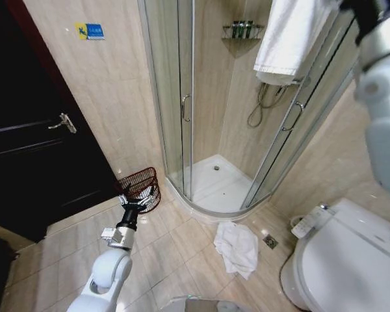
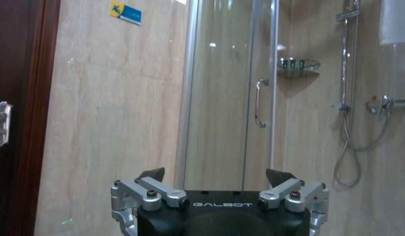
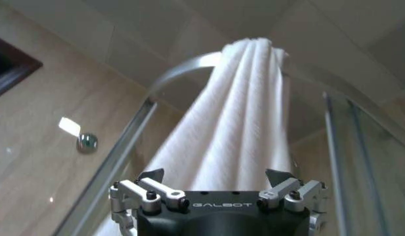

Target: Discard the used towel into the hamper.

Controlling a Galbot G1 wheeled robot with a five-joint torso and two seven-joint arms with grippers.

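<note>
White terry cloth hangs over the top rail of the glass shower enclosure (image 1: 201, 110): this hanging towel (image 1: 287, 39) drapes down in the open gap between the glass panels near the enclosure's upper right corner. In the right wrist view the same towel (image 3: 235, 123) falls in long folds straight toward the right end effector (image 3: 215, 174), whose two fingers stand apart on either side of the cloth's lower part; whether they touch it I cannot tell. The right arm (image 1: 383, 97) reaches up high along the right edge of the head view.

A second, crumpled towel (image 1: 236, 247) lies on the tiled floor (image 1: 182, 240), just in front of the shower tray's curved kerb and beside the toilet (image 1: 344, 260). A small floor drain (image 1: 270, 241) sits just beside it.

The hamper (image 1: 140, 188), a dark reddish-brown wire basket, stands on the floor against the beige wall, between the dark door (image 1: 32, 130) and the left edge of the shower enclosure. It stands upright, with its open rim facing up.

The left end effector (image 1: 134, 204) is held low, just in front of the hamper's rim in the head view, with its fingers apart and nothing between them. In the left wrist view the left end effector (image 2: 215, 174) points at the wall and the shower door handle (image 2: 258, 104).
</note>
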